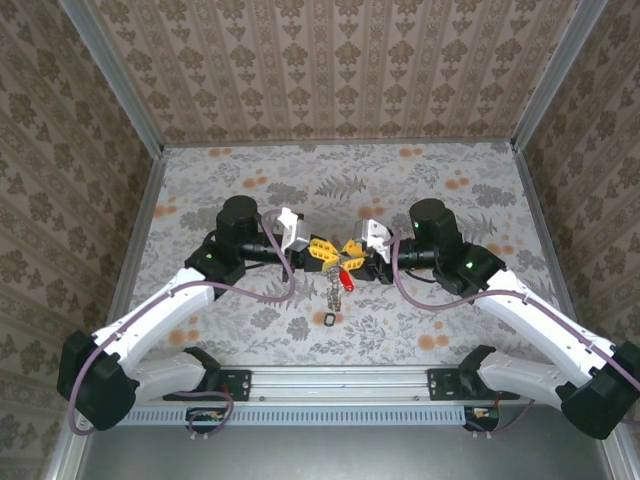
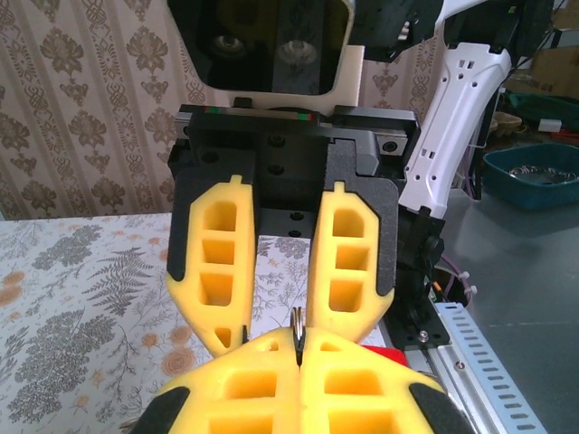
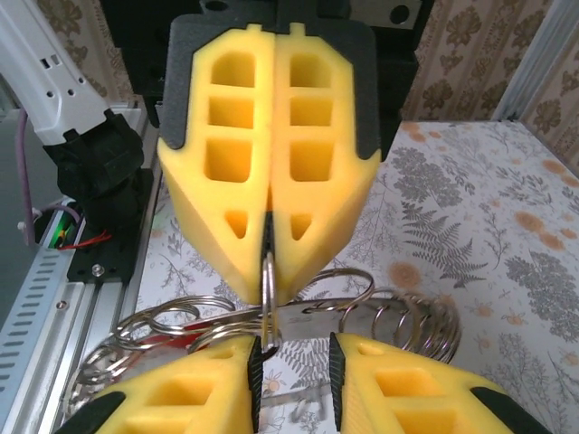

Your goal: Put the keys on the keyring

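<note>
Container: one teal bin (image 2: 541, 185) stands at 3 o'clock in the left wrist view; its contents cannot be made out. Two hands meet tip to tip above the centre of the worktop (image 1: 400, 170). The left hand (image 2: 297, 348) is fully closed, pinching the thin keyring (image 3: 268, 271) edge-on between its yellow fingertips. The right hand (image 3: 294, 357) faces it with jaws slightly apart and nothing clamped; the keyring runs just beside one of its fingers. The keys (image 1: 331, 285) hang in one bunch at 6 o'clock of the hands, with one red piece (image 1: 347, 282) among them; their number cannot be counted. One black piece (image 1: 328, 320) hangs at the lower end of the bunch.
</note>
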{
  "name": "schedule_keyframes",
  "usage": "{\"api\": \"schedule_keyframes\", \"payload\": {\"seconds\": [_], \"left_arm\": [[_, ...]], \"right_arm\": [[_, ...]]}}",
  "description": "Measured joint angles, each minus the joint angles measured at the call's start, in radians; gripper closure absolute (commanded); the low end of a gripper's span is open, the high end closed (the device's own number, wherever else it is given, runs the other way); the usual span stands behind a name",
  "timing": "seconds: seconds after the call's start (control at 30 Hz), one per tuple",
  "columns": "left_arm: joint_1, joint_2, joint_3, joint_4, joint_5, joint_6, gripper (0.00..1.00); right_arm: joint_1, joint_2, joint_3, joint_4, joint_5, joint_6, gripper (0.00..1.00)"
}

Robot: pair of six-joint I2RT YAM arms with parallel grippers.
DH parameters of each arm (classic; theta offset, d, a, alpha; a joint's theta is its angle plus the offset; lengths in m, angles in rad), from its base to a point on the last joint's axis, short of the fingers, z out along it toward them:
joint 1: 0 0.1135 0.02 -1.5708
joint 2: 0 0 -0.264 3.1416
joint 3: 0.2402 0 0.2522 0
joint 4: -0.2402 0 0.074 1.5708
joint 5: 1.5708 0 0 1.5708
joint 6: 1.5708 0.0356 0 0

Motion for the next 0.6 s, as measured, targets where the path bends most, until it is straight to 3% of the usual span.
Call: {"api": "schedule_keyframes", "payload": {"seconds": [0.17, 0.53, 0.6], "left_arm": [[0.000, 0.008, 0.000, -0.001, -0.001, 0.000, 1.00], [0.000, 0.026, 0.000, -0.001, 0.005, 0.000, 1.00], [0.000, 0.026, 0.000, -0.002, 0.004, 0.000, 1.00]], "right_arm": [[0.000, -0.019, 0.002, -0.021, 0.000, -0.023, 0.79], [0.000, -0.009, 0.018, -0.035, -0.001, -0.034, 0.86], [0.000, 0.002, 0.024, -0.037, -0.001, -0.034, 0.95]]}}
